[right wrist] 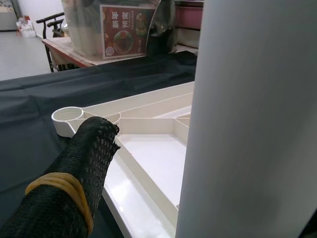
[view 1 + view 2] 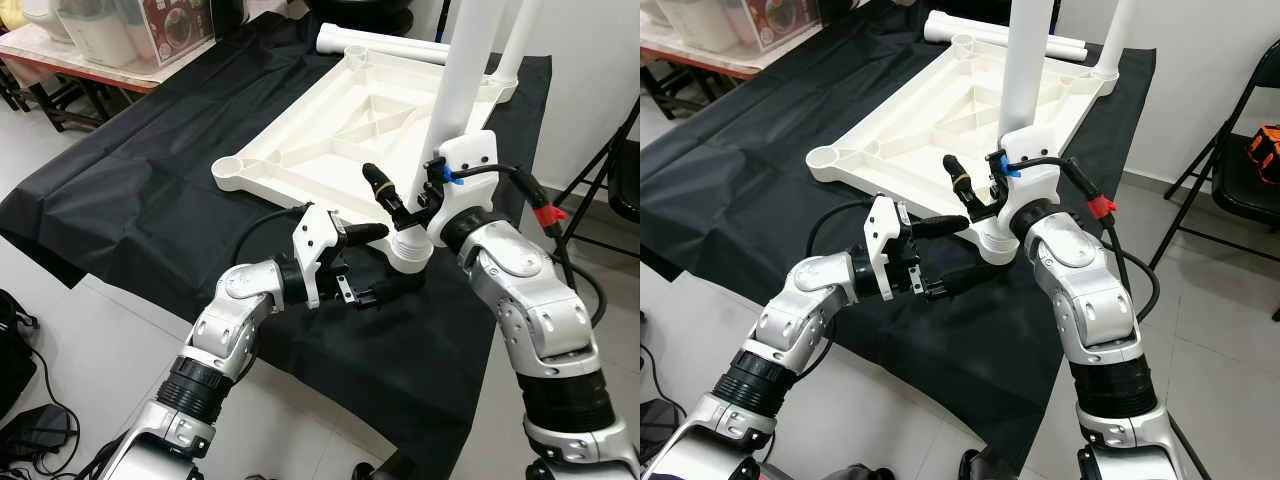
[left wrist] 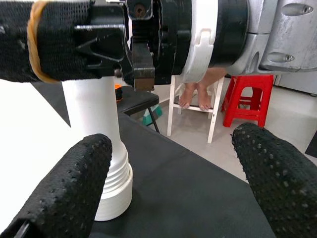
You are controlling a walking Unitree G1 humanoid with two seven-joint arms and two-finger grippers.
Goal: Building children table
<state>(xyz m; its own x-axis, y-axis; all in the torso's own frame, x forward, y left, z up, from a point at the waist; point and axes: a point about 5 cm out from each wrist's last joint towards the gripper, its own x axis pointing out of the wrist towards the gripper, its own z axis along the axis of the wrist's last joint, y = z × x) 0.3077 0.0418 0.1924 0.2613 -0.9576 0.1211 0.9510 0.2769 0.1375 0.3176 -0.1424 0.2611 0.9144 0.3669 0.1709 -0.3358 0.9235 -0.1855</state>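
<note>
The white table top [image 2: 330, 140] lies upside down on a black cloth [image 2: 130, 190]. A white leg [image 2: 455, 90] stands upright in its near right corner socket [image 2: 410, 250]; a second leg [image 2: 520, 40] stands at the far right corner. My right gripper [image 2: 410, 190] is open at the near leg, one banded finger [image 1: 84, 163] held apart from the tube [image 1: 247, 119]. My left gripper [image 2: 395, 260] is open low beside the leg's threaded base [image 3: 116, 183], with its fingertips [image 3: 74, 183] wide apart.
A loose white leg [image 2: 380, 45] lies along the table top's far edge. A wooden table [image 2: 100, 50] with containers stands back left, a black folding chair [image 2: 620, 180] right. Cables [image 2: 30, 420] lie on the floor left. A red stool [image 3: 245, 99] and a seated person's feet [image 3: 193, 94] are beyond the cloth.
</note>
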